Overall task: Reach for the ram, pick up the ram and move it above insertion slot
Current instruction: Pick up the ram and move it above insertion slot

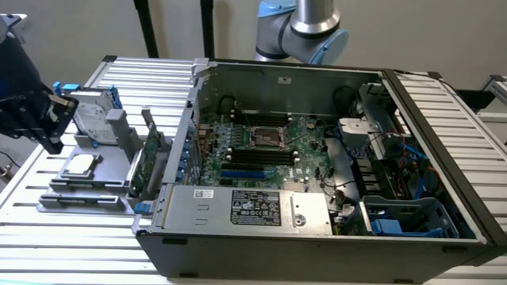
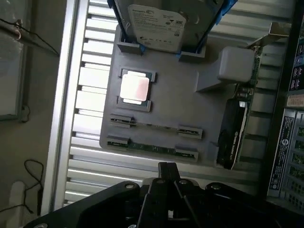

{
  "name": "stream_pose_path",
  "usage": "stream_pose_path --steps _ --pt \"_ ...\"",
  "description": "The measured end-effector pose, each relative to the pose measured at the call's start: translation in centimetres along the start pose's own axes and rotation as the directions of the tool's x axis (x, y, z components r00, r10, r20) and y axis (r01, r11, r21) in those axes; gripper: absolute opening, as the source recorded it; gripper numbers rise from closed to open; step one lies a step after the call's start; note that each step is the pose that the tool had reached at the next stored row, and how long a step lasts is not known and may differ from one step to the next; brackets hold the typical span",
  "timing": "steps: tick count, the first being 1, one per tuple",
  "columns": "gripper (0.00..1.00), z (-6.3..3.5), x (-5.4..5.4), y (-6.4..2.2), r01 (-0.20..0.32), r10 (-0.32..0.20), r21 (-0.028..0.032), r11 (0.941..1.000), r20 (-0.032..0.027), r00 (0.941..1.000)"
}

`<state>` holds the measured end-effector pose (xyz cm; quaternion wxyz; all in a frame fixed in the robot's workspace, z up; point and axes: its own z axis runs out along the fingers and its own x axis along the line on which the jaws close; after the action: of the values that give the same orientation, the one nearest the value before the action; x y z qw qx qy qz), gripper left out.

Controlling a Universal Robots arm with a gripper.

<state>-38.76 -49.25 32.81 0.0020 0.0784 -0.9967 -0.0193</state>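
The ram [image 2: 153,148] is a thin green stick lying edge-up between two grey clips at the near edge of the grey holder tray [image 2: 180,102]. A second thin stick [image 2: 156,126] sits in the parallel clips beside it. My gripper [image 2: 167,167] hovers just off the tray's edge near the ram, its fingers pressed together with nothing between them. In the exterior view the gripper [image 1: 49,139] hangs at the far left, above the tray [image 1: 107,178]. The black memory insertion slots [image 1: 262,156] lie on the motherboard inside the open computer case.
On the tray stand a silver hard drive [image 2: 156,21] with blue rails, a processor chip [image 2: 135,88] and an upright green expansion card [image 2: 235,133]. The open case [image 1: 317,237] sits to the exterior view's right of the tray, with cables and a power supply inside.
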Motion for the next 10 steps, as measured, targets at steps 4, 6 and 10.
stream_pose_path --steps 4,6,10 --pt "0.11 0.0 0.0 0.0 0.073 -0.073 0.0 0.9973 -0.0029 0.9973" --pt "0.11 0.0 0.0 0.0 0.109 -0.109 -0.0001 0.994 -0.0043 0.994" --pt "0.11 0.0 0.0 0.0 0.18 -0.18 -0.0004 0.9837 -0.0071 0.9837"
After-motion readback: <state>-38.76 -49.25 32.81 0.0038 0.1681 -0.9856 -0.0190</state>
